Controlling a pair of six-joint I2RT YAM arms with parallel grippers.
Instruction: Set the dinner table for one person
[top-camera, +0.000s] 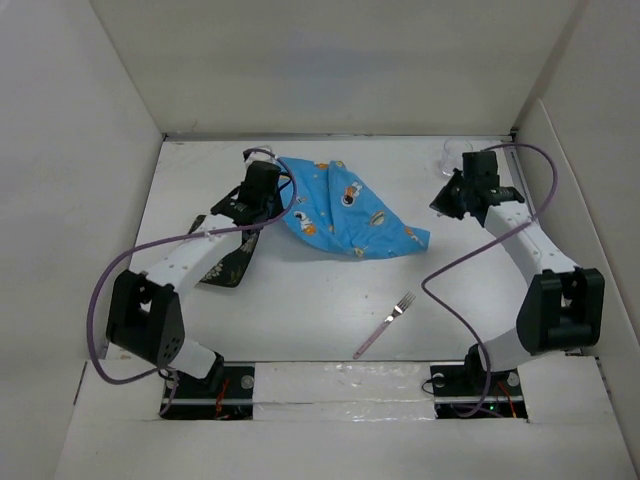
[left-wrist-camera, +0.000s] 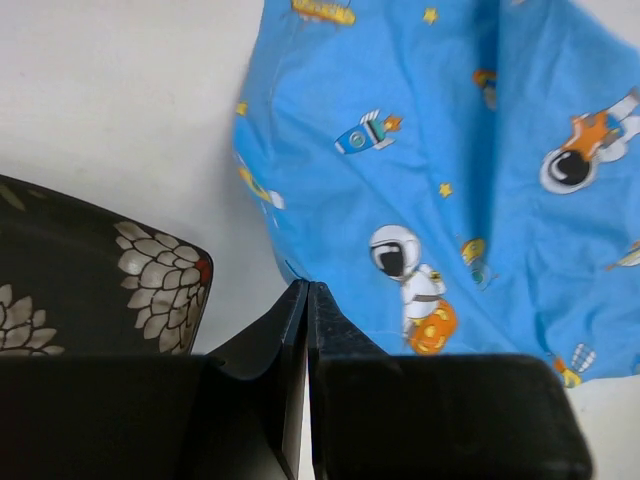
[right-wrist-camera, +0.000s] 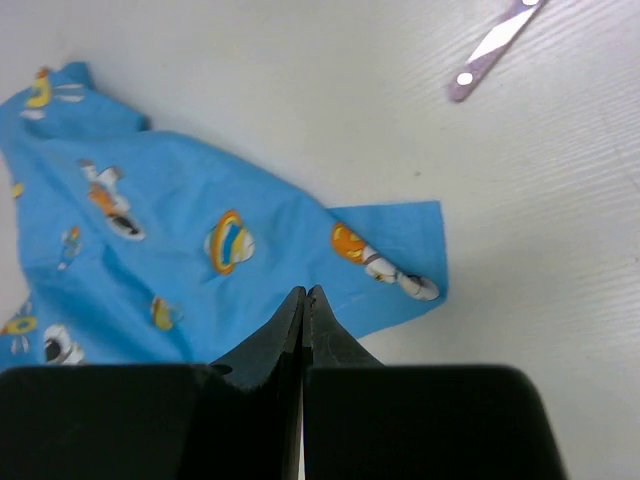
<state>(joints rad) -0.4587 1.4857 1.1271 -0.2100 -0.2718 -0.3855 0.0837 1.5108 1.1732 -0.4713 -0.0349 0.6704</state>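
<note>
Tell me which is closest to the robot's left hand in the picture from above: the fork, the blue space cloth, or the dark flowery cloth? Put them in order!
Starting from the left hand:
1. Blue space cloth, its edge right beside the hand, on the right.
2. Dark flowery cloth, just behind, partly under the arm.
3. Fork, far off toward the near right.

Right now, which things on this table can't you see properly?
- Clear glass, top view: small, partly behind the right arm.
- Dark floral cloth: left arm covers part from above; left wrist view's edge crops it.
- Utensil beyond the blue placemat: right wrist view's top edge cuts off all but its handle.
- Blue placemat: crumpled; folds hide part of its print.
</note>
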